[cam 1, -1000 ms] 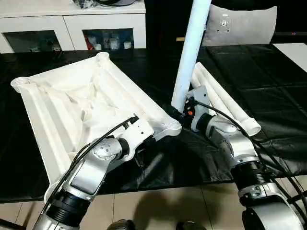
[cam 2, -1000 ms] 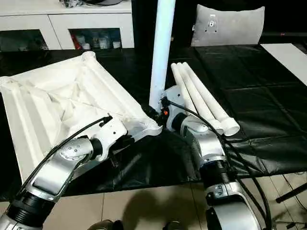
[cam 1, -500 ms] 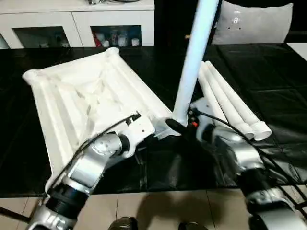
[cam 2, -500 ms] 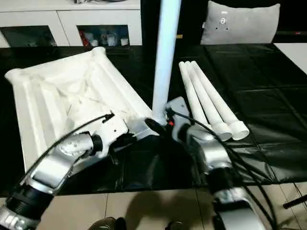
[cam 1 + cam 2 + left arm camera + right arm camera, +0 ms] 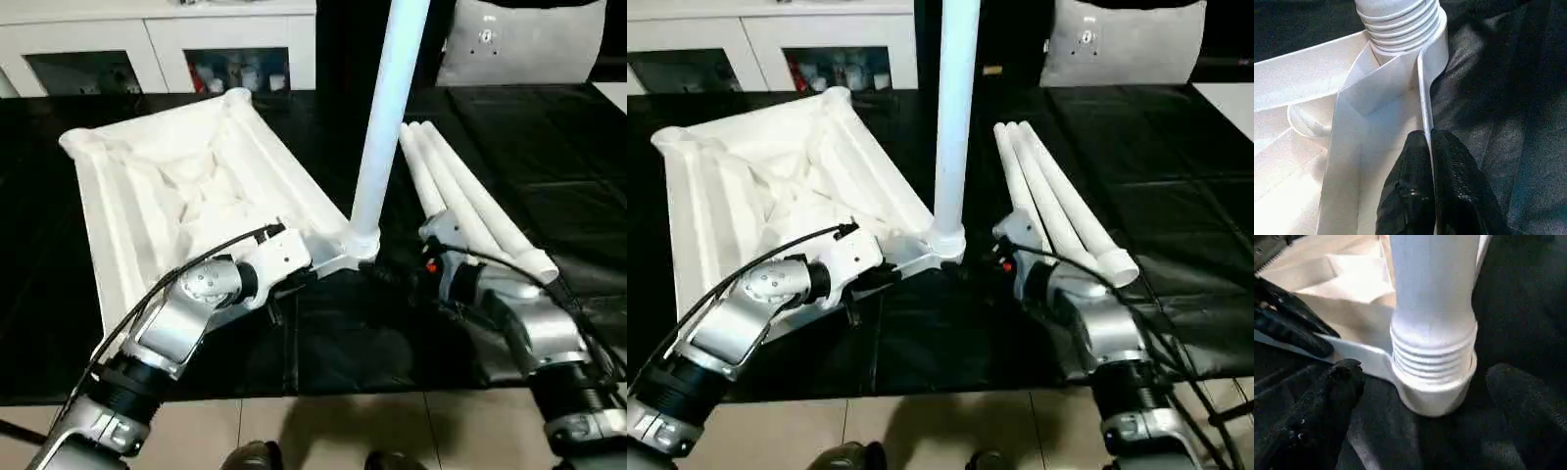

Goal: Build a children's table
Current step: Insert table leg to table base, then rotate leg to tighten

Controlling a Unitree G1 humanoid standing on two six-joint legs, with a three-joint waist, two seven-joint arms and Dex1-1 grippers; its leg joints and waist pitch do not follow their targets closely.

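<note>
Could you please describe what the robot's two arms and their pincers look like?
Both forearms are silver metal with ribbed black cuffs and white wrist housings; black cables loop along each. The right wrist carries a small red mark. The left pincer and right pincer have black, textured, rounded fingers.

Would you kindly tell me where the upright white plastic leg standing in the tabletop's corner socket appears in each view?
Left eye view: upright white plastic leg, right of centre.
Right eye view: centre.
Left wrist view: threaded base at the top edge.
Right wrist view: centre.
Shared landmark: the round white corner socket at its foot.
</note>
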